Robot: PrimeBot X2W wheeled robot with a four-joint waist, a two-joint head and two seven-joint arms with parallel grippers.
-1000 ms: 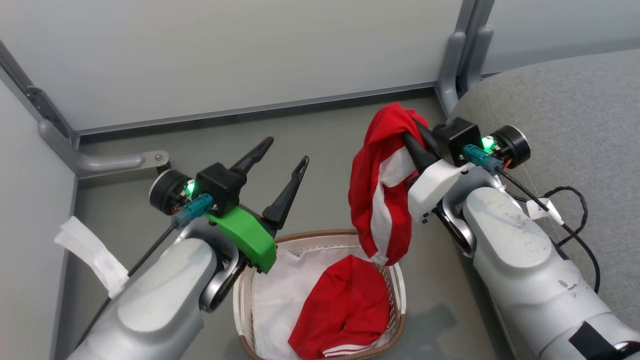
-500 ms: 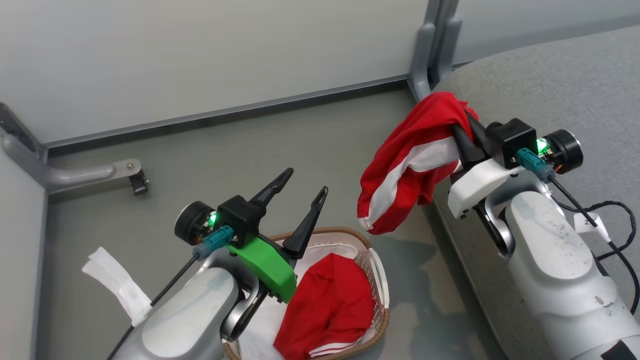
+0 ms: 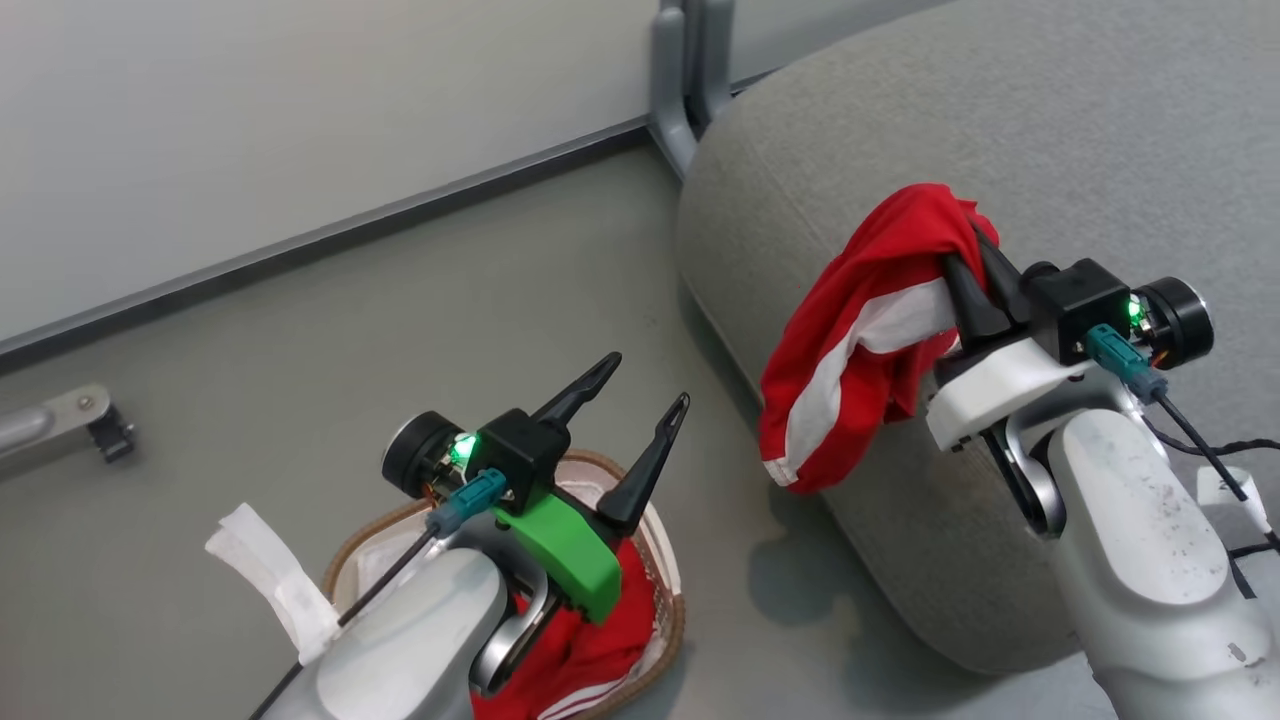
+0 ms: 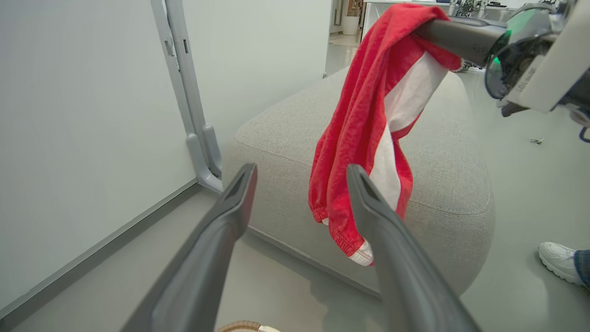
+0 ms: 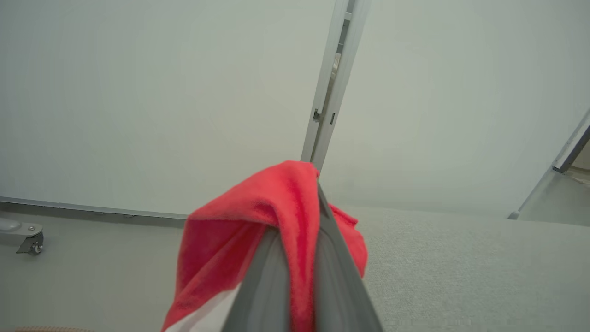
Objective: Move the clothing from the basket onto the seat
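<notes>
While pinched in right gripper [image 3: 968, 262], red garment [image 3: 850, 340] hangs beside seat [image 3: 900, 130] edge.

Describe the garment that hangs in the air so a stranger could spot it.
Find the big grey seat. By its rounded end, the right gripper pinches a red garment with a white panel between shut fingers. The other red garment lies down in the basket; this one dangles.

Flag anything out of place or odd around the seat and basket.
A person's white shoe stands on the floor beside the seat, at the left wrist view's lower right, close to the work. A small dark scrap, too small to identify, lies on the floor farther off. Nothing looks spilled or damaged.
</notes>
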